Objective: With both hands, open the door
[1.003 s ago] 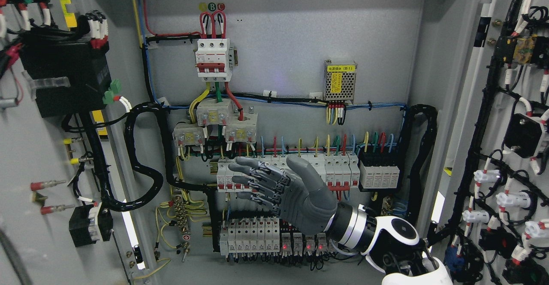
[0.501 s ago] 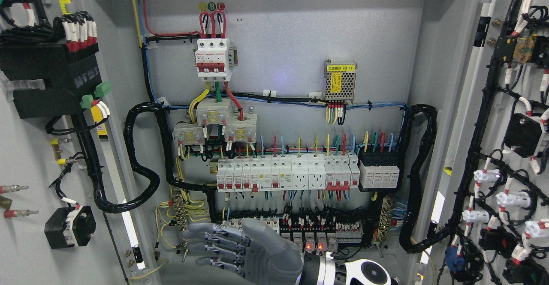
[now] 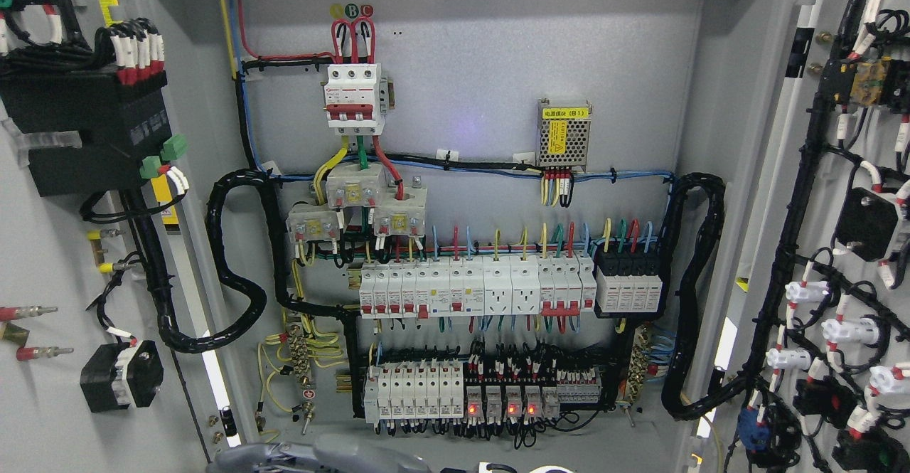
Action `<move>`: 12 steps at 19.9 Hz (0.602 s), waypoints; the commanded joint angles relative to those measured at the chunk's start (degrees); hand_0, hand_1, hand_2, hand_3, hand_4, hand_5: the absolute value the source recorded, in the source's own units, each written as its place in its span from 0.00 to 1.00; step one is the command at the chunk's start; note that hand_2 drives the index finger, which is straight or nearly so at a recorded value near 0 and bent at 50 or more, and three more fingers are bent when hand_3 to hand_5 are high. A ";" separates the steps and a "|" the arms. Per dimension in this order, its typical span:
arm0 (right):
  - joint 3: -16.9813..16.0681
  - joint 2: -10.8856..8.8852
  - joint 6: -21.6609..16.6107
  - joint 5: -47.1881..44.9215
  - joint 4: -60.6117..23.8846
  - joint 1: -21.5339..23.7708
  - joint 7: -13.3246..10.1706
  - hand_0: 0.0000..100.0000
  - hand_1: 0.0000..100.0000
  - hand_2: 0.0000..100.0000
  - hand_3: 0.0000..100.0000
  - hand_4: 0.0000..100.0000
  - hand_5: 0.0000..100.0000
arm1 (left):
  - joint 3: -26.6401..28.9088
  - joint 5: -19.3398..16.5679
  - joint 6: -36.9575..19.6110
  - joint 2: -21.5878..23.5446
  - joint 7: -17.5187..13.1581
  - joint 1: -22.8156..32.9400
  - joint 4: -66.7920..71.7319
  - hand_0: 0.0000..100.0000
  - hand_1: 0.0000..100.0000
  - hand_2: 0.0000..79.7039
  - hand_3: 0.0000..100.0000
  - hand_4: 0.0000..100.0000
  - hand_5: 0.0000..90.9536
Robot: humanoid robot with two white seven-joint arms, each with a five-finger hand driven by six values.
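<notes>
Your right hand (image 3: 320, 456) is dropping out of sight. A second ago it was up in front of the white switches (image 3: 469, 287); now only its grey top is peeking over the bottom edge, and you cannot tell if its fingers are wide or curled. Your left hand is not showing. Both doors are standing wide open, the left door (image 3: 43, 402) and the right door (image 3: 825, 139) swung out to the sides. Farther back, the box's back wall (image 3: 483, 53) is showing all its wires. The opening looks done.
</notes>
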 commanded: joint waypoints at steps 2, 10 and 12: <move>7.13 3.98 0.05 2.28 -0.95 0.02 -0.98 0.22 0.01 0.00 0.00 0.00 0.00 | 2.09 -0.08 0.01 0.85 0.00 0.43 -3.06 0.00 0.00 0.00 0.00 0.00 0.00; 12.75 4.33 -0.21 1.66 -0.95 -2.70 -5.82 0.22 0.01 0.00 0.00 0.00 0.00 | 2.09 -0.08 -0.08 0.23 -0.17 0.43 -0.50 0.00 0.00 0.00 0.00 0.00 0.00; 13.02 4.33 -0.21 1.58 -1.04 -2.88 -5.82 0.22 0.01 0.00 0.00 0.00 0.00 | 2.09 -0.08 -0.08 -0.20 -0.17 0.34 -0.42 0.00 0.00 0.00 0.00 0.00 0.00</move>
